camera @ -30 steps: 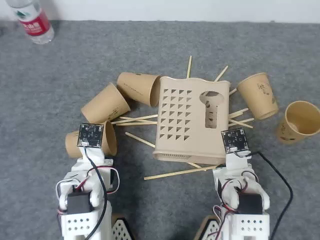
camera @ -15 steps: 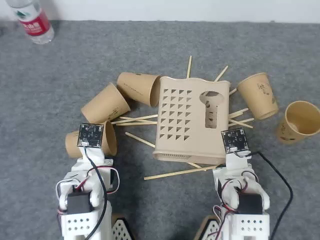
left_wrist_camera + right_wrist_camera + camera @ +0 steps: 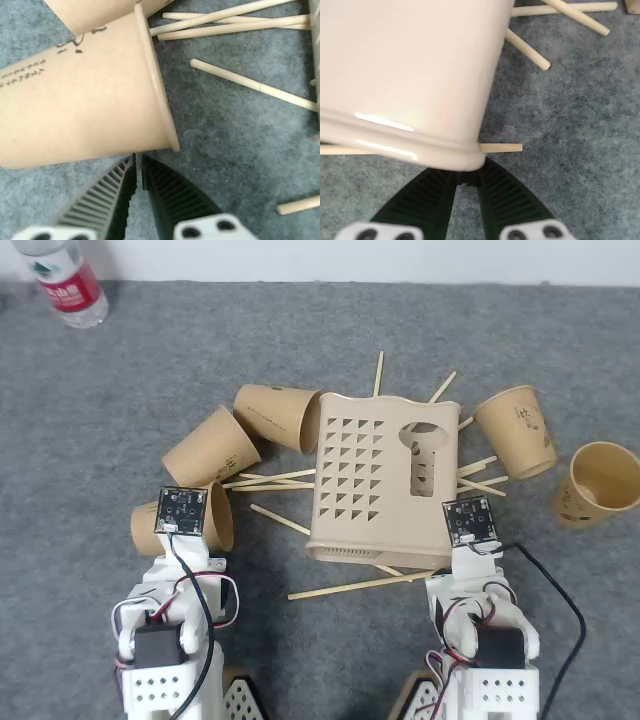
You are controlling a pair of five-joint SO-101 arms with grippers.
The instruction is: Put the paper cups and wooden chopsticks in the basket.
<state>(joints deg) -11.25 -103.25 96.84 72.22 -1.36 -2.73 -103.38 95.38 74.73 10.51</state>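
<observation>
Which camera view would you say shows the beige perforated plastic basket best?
The high view: the whole beige perforated plastic basket shows, perforated wall and handle slot facing up. The right wrist view gives one smooth corner up close; the left wrist view, seemingly a sliver of its edge.

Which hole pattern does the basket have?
Rows of small triangles on the basket, clearest in the high view.

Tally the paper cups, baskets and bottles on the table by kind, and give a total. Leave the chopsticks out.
Paper cups: 5
Basket: 1
Plastic bottle: 1
Total: 7
</observation>
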